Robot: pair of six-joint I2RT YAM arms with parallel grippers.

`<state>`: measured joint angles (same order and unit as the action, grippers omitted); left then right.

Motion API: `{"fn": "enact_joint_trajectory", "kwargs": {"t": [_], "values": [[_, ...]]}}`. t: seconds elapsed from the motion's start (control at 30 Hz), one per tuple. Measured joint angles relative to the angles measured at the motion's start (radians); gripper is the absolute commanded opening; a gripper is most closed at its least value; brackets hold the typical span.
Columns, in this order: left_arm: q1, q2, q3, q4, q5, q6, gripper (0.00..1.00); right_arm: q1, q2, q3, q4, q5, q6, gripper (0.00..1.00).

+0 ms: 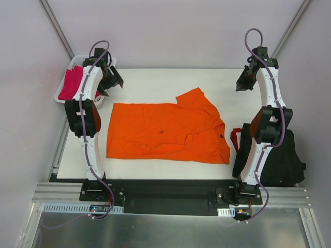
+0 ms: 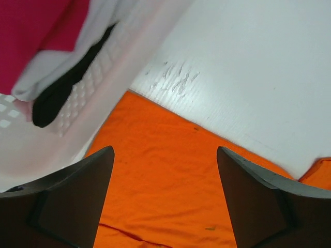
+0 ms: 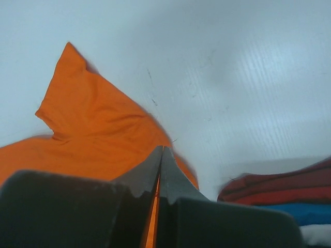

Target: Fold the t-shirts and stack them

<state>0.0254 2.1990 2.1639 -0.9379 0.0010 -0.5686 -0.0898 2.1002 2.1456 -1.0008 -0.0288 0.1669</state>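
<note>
Top external view: I see the orange t-shirt (image 1: 165, 132) flat on the table (image 1: 155, 82); my left gripper (image 1: 112, 83) stands spread, my right gripper (image 1: 242, 86) pressed together, empty.

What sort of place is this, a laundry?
Probably a robotics lab bench, not a laundry: two robot arms bolted to an aluminium rail, a white table walled in, one orange t-shirt laid out.
</note>
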Motion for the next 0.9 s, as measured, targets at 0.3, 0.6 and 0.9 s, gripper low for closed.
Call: {"fn": "enact_joint_trajectory", "kwargs": {"t": [0.3,0.6,0.9], "values": [[-0.055,0.0,-0.142,0.016,-0.027,0.016,0.66,0.022,0.031,-0.059,0.004,-0.068,-0.003,0.01],[-0.039,0.013,-0.143,0.023,-0.071,0.011,0.81,0.029,0.039,-0.174,0.03,-0.137,-0.027,0.01],[-0.052,0.079,-0.105,0.021,-0.018,0.011,0.99,0.071,0.09,-0.153,0.061,-0.194,-0.029,0.01]]}}
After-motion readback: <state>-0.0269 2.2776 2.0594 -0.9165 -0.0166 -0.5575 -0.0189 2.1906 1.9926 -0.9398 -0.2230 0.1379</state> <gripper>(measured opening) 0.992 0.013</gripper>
